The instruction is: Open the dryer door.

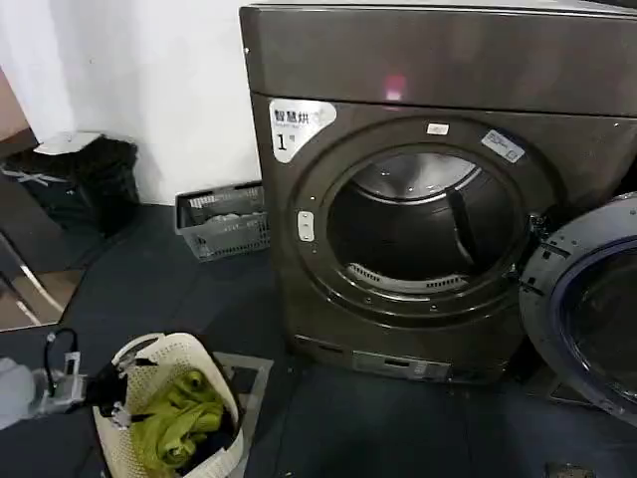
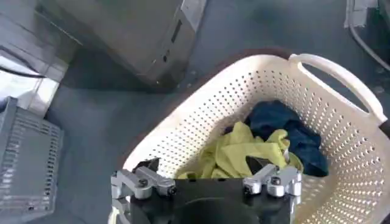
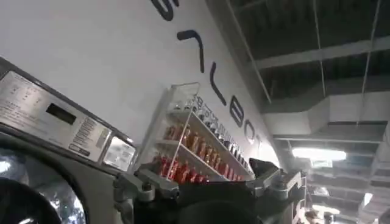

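The head view looks forward and down from high up, taking in the whole dryer (image 1: pixel 438 199), its door (image 1: pixel 587 309) swung open at the right, and the laundry basket (image 1: pixel 214 373) near the floor. The left wrist view looks down at a slant into that same basket (image 2: pixel 201 122) from close above, past the left gripper (image 2: pixel 207 182). The right wrist view tilts upward past the right gripper (image 3: pixel 207 182) toward a wall, a shelf (image 3: pixel 195 146) and the ceiling.

Bronze-grey dryer (image 1: pixel 299 249); cream basket (image 2: pixel 201 115), lime/navy clothes (image 2: pixel 244 152).
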You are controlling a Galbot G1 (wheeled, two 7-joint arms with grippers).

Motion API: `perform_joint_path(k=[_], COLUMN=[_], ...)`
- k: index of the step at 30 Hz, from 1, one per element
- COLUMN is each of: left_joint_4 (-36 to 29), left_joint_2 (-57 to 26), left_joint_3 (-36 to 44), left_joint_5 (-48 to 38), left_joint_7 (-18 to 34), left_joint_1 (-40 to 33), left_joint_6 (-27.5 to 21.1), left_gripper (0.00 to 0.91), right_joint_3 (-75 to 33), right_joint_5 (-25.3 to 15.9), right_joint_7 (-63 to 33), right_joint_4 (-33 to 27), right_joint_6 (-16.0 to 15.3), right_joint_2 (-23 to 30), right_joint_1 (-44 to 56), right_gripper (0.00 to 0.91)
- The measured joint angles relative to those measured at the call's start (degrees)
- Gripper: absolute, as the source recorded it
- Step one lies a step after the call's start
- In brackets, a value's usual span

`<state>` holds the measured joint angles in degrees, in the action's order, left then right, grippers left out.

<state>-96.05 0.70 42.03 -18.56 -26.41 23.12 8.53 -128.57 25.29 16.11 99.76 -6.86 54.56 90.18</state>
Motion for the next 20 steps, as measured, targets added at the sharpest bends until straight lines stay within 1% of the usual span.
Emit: perform_joint_path(k=[6, 20], left_joint_4=[-0.31, -0.68], left_joint_2=[-1.14, -1.8], left_joint_3=[0.0, -0.15], left_joint_5=[1.52, 2.47], left_joint_7=[-1.69, -1.93], left_joint_1=[0.94, 1.11], left_joint_6=[0.3, 0.73], left_gripper=[0.907, 0.907], right_joint_3=[-0.24, -1.19], right_joint_5=[-0.01, 0.07], right_joint_7=[0.14, 0.33], right_joint_4=[-0.42, -0.04], right_joint_6=[0.18, 0.21], right_joint_2=[-0.14, 0.26], right_joint_1=[-0.03, 0.87], right_gripper=[0.907, 0.907])
